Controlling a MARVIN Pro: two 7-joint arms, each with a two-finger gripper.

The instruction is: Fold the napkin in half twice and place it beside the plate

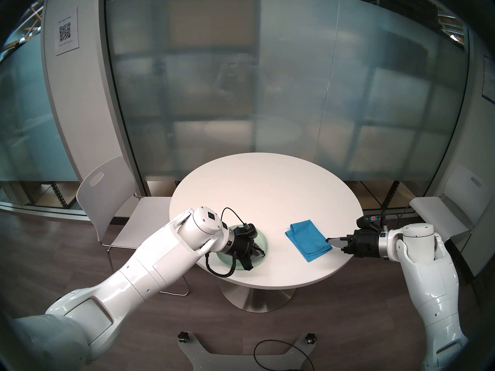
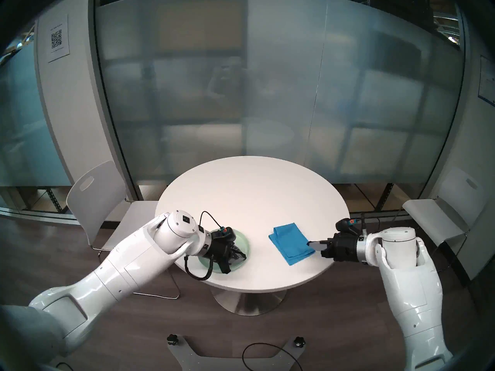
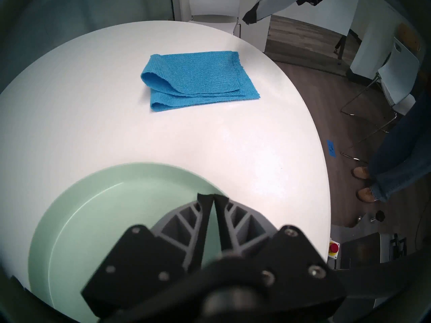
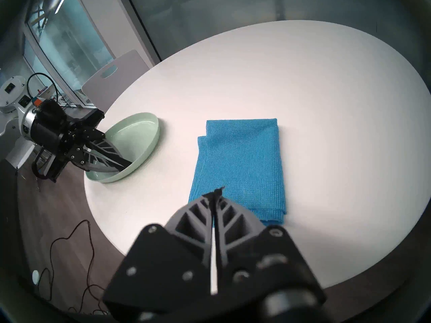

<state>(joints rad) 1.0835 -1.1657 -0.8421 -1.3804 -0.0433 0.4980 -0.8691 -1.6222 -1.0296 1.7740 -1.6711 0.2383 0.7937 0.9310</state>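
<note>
Blue waffle-textured napkin (image 4: 240,166) folded flat, round mint plate (image 4: 149,147) apart; layers perhaps four

1. An office meeting room, going by the frosted glass partition (image 1: 267,94) curving behind the round white table (image 1: 265,196).
2. White visitor chairs (image 1: 112,201) flank it; a QR-code notice (image 1: 66,30) hangs on the wall.

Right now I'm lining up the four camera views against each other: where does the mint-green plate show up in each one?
Head stereo left: plate lower centre-left, mostly hidden under the left hand.
Head stereo right: plate lower centre-left, again under that hand.
Left wrist: fills the lower left.
Right wrist: middle left.
Shared landmark: the folded blue napkin on the white table.
</note>
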